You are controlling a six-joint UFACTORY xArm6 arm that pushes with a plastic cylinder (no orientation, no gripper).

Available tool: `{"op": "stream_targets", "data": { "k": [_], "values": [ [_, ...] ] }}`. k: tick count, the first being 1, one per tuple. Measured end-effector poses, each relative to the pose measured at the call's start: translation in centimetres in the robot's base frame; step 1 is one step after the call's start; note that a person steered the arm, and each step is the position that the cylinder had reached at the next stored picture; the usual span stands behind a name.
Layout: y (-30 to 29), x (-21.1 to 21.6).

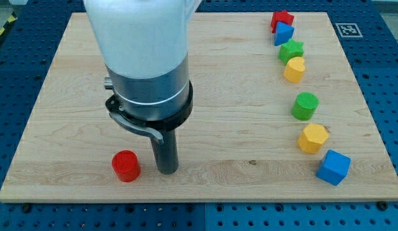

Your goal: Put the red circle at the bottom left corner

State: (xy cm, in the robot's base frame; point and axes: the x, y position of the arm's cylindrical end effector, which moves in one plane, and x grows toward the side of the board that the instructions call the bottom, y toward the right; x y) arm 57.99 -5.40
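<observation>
The red circle (126, 165) (a short cylinder) stands upright near the board's bottom left.

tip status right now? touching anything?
No gripper, so nothing is held. My tip sits on the board just to the view's right of the red circle; a narrow gap shows between them.
</observation>
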Motion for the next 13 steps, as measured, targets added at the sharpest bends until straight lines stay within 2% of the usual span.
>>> {"op": "stream_targets", "data": {
  "k": [5, 13],
  "values": [
    [-7.9, 0.0],
    [-14.1, 0.0]
  ]
}}
